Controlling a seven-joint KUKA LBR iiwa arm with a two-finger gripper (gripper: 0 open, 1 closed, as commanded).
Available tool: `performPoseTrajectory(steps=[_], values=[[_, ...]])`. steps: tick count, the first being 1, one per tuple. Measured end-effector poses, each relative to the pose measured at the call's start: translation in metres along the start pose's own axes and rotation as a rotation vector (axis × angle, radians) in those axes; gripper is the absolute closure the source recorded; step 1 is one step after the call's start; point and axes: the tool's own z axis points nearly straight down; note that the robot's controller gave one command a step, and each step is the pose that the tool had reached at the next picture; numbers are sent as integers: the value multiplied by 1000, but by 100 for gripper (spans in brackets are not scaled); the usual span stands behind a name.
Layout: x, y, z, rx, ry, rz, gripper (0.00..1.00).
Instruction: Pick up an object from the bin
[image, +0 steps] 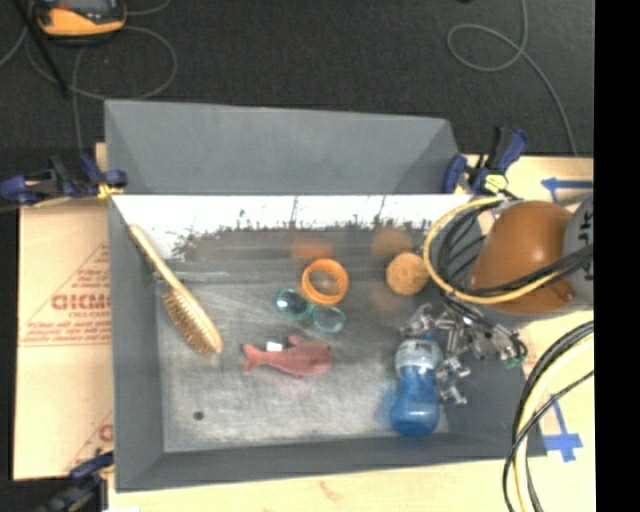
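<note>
Currently, the gripper sits low inside the grey metal bin, to the lower right of the orange ring that lies near the middle of the bin floor. Whether the gripper is spread or pressed together cannot be told, because its metal parts and linkages overlap in a tangle. No thing is visibly pinched in it. The nearest thing is a blue bottle-shaped object with a pale, clear upper end. It lies farther to the lower right of the orange ring, close to the bin's near wall, and its pale end is just beside or under the gripper; contact cannot be confirmed. A tan ball rests to the right of the orange ring, above the gripper and apart from it. Two teal rings lie directly below the orange ring, touching or nearly touching it. A pink fish-shaped toy lies flat lower still, below the teal rings. A wooden brush lies on a diagonal well to the left of the orange ring, along the bin's left wall. The arm's orange cover and looped cables sit far to the right of the orange ring, over the bin's right rim.
</note>
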Motion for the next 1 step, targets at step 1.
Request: performPoseTrajectory(steps=[1], values=[[0, 0, 0, 0, 0, 0, 100]])
